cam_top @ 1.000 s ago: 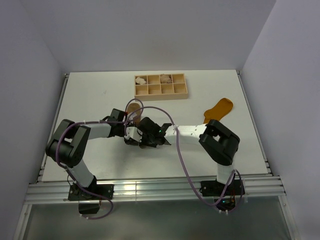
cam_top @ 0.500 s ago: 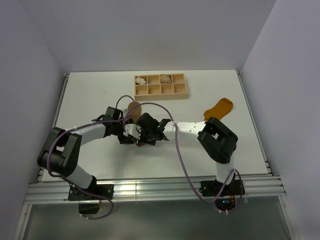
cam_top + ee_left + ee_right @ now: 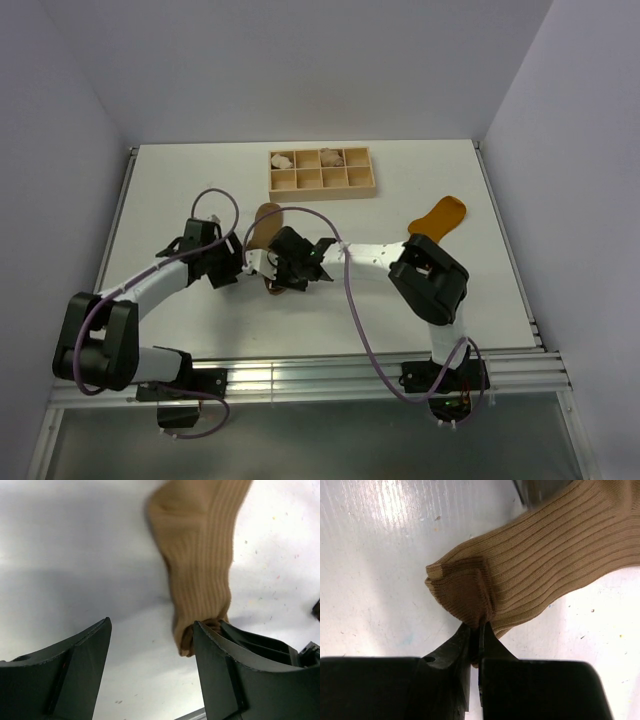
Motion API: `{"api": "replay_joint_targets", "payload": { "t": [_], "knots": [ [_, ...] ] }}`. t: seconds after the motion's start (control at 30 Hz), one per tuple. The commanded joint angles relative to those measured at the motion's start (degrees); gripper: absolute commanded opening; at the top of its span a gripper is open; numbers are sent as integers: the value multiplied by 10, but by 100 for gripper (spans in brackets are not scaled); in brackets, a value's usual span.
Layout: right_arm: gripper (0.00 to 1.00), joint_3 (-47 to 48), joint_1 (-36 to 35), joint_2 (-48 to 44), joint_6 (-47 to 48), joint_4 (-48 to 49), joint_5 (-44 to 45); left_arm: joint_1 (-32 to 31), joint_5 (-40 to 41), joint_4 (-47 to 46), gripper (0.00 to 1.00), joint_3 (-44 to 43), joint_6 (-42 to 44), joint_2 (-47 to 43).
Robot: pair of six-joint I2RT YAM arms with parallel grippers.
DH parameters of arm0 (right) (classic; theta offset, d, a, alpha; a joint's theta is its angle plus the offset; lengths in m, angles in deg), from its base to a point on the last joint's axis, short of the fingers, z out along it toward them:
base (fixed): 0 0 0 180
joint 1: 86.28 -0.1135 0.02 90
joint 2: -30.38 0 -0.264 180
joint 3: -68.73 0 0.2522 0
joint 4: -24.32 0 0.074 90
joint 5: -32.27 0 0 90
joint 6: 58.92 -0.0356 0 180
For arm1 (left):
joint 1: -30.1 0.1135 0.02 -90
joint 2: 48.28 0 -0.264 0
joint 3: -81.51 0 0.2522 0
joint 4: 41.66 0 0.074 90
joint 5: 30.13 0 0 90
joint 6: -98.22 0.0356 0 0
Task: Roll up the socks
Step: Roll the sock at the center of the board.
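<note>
The tan-brown ribbed sock (image 3: 266, 222) lies on the white table, its near end folded over into a small roll. My right gripper (image 3: 477, 628) is shut on that folded end (image 3: 462, 592); in the top view the right gripper (image 3: 274, 282) sits at the sock's near end. My left gripper (image 3: 152, 625) is open just left of the sock (image 3: 200, 555), with bare table between its fingers and the roll beside its right finger (image 3: 235, 675). From above, the left gripper (image 3: 228, 268) stands a little left of the sock. The mustard-orange sock (image 3: 438, 217) lies flat at the right.
A wooden compartment tray (image 3: 322, 186) stands at the back centre with small pale bundles (image 3: 282, 159) in its rear cells. The right arm reaches leftward across the table's middle. Purple cables loop above both arms.
My left gripper has opened, let go of the sock and drawn back to the left. My right gripper stays shut on the folded end, shifted slightly left.
</note>
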Motion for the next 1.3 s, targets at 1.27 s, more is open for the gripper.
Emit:
{"api": "replay_joint_targets", "payload": {
  "t": [1.27],
  "knots": [
    [0, 457, 95, 338, 126, -591, -237, -450, 329, -54, 68, 2, 184, -191]
  ]
}}
